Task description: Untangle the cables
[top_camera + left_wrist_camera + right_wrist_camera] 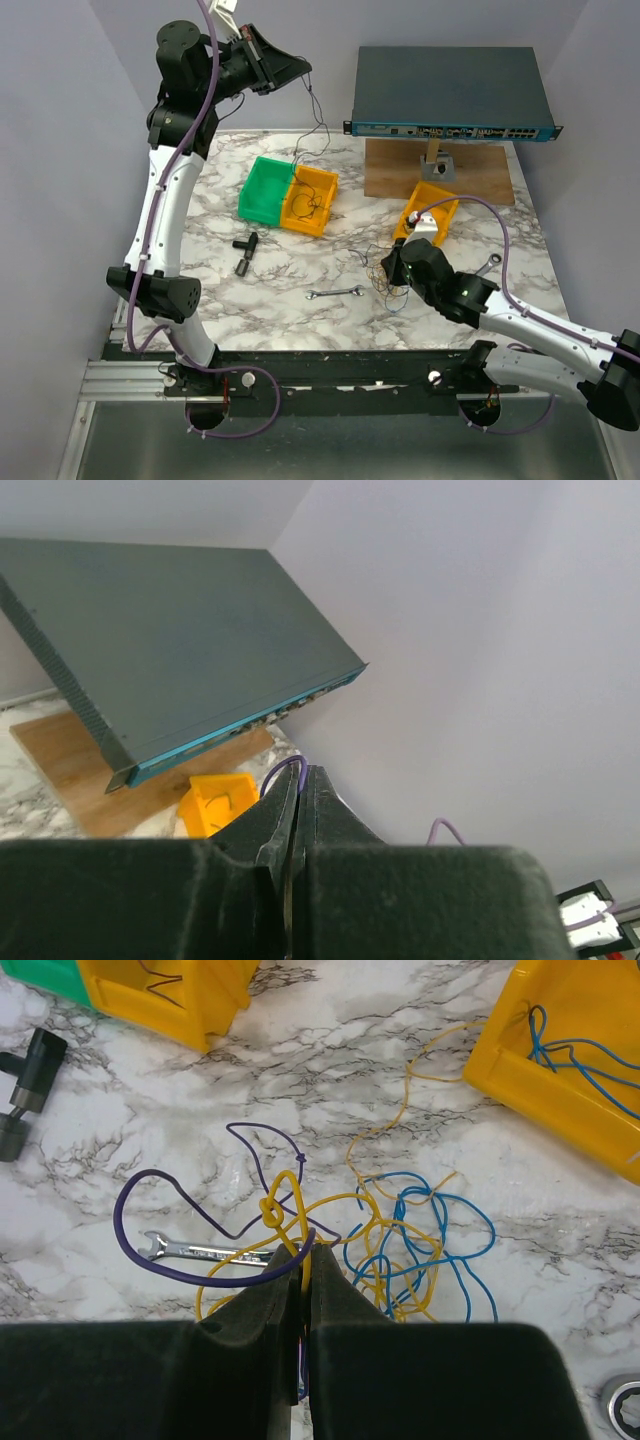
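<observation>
Cables (270,1212) tangled, 2 yellow bins (200,1005), 2 wrenches (200,1252)

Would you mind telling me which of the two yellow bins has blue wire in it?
The lone yellow bin by the wooden board holds the blue wire; the other yellow bin, against the green bin, holds only dark wire.

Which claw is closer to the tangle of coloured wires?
Right. The right gripper pinches a yellow wire in the tangle; the left gripper is raised far behind, holding a dark wire.
</observation>
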